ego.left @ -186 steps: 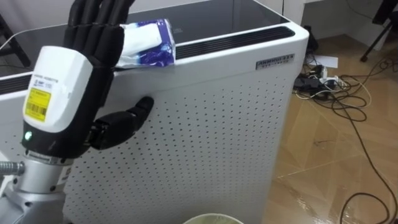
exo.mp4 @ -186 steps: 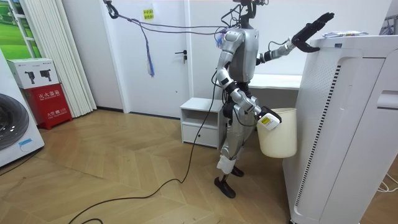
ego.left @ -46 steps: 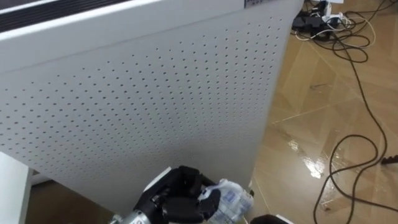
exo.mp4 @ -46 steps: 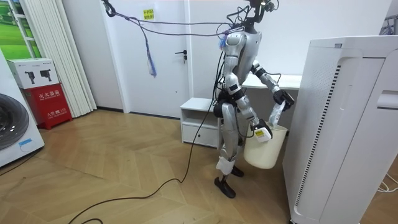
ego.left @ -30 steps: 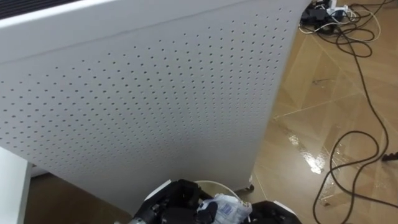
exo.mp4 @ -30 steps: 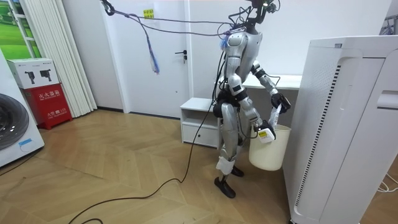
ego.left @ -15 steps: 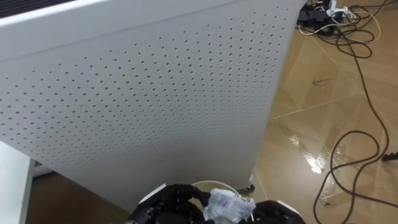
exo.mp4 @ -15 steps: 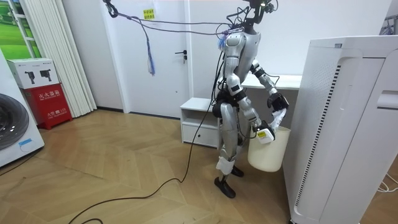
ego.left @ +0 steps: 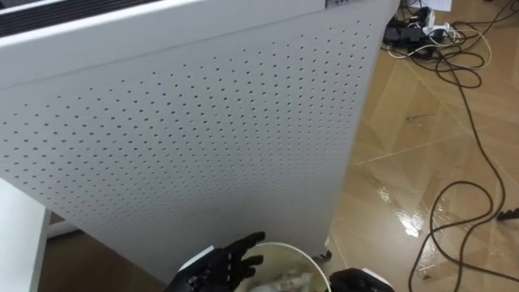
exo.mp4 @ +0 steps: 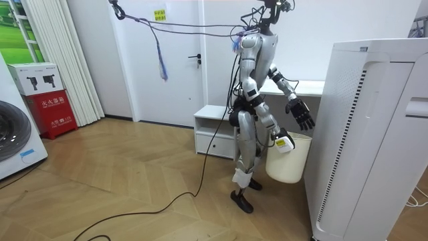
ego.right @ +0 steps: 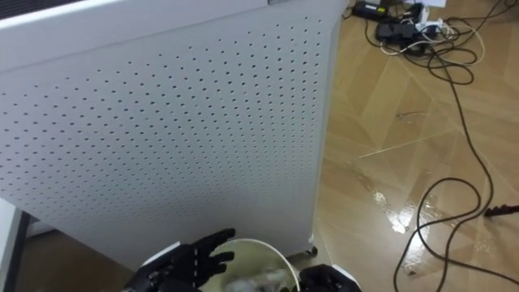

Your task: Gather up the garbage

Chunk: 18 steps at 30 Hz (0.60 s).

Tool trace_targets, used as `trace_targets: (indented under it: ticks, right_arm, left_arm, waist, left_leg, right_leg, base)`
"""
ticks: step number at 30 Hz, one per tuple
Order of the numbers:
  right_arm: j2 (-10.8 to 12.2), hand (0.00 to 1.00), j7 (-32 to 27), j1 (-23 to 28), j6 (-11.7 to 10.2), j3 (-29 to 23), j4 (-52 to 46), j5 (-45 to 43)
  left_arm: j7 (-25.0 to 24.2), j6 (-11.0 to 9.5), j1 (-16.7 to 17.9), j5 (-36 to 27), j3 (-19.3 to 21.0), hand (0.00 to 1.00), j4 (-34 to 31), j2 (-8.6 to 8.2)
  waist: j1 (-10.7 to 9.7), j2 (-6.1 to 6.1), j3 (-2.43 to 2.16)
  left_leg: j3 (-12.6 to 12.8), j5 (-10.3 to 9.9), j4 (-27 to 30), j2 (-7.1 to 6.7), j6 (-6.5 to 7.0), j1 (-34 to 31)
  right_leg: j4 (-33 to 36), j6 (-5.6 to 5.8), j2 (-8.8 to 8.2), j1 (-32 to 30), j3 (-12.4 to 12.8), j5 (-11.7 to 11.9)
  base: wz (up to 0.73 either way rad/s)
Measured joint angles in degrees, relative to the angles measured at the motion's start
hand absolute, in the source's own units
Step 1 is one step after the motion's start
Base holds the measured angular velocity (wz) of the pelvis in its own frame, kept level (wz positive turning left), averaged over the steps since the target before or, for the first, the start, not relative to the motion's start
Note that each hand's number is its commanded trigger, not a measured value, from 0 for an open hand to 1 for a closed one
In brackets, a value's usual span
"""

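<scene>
While spread above one bin (ego.left: 313, 261), left hand (ego.left: 220, 265); one wrapper (ego.left: 283, 282) inside.

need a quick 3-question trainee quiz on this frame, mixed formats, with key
1. True or false: the left hand is open and holds nothing.
2. Where is the crumpled wrapper? A) in the left hand B) inside the bin C) on a chair
3. Short answer: what stands right behind the bin, ahead of the robot?

Key: 1 true. 2 B. 3 the white perforated cabinet.
</scene>
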Motion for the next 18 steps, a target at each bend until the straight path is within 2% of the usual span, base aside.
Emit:
trace_targets:
  ticks: [1,4,9,12,15,18]
  right_arm:
    - [-0.1,1.0,0.1,0.1,0.0,0.0,0.3,0.0]
    - [-0.1,1.0,0.4,1.8,0.0,-0.1,0.8,0.0]
    - [-0.4,1.0,2.0,3.9,0.0,-2.4,0.9,-0.1]
    - [-0.9,1.0,2.6,4.6,-0.2,-3.8,1.1,-0.1]
    - [-2.0,1.0,2.5,4.7,-0.5,-3.8,1.0,-0.1]
    - [-3.5,1.0,2.2,5.7,-0.5,-4.3,-0.8,-0.1]
  left_arm:
    - [0.0,0.0,0.5,0.0,0.0,0.0,0.0,0.06]
    - [0.0,0.1,1.9,0.0,0.0,0.0,0.1,0.17]
    - [-1.2,0.1,3.4,0.2,1.8,0.0,0.1,0.29]
    - [-2.9,0.1,5.1,0.1,2.8,0.0,0.0,0.92]
    - [-4.5,0.3,6.7,0.0,3.2,0.0,0.0,1.22]
    - [-5.2,0.8,7.9,0.0,5.2,0.0,0.0,1.22]
  waist:
    - [-0.1,-0.03,-0.27]
    - [-0.2,0.02,-0.55]
    - [-0.4,0.09,-0.59]
    - [-0.5,0.25,-0.72]
    - [-0.1,0.45,-0.85]
    - [-0.1,0.37,-0.86]
  left_leg:
    - [-0.2,0.0,0.0,0.03,0.0,0.1]
    - [-0.8,0.0,-0.4,0.21,-0.04,1.9]
    - [-1.1,0.0,-1.6,0.23,-0.1,3.6]
    - [-0.7,0.0,-2.4,0.33,-0.12,4.7]
    - [-0.2,0.0,-2.8,0.38,-0.12,5.2]
    - [-0.1,0.2,-3.5,0.36,-0.28,5.8]
  right_leg:
    - [-0.4,-0.01,0.02,0.4,-0.5,0.0]
    - [-1.9,0.07,0.35,2.7,-1.0,0.1]
    - [-2.9,0.15,0.54,4.4,-1.2,0.2]
    - [-3.3,0.21,0.76,5.2,-0.8,0.1]
    - [-3.1,0.26,0.79,5.2,-0.3,0.1]
    - [-3.4,0.26,0.79,5.7,-0.4,0.0]
  base:
    - [0.12]
    - [0.08]
    - [0.01]
    - [-0.04]
    - [-0.07]
    - [0.0]
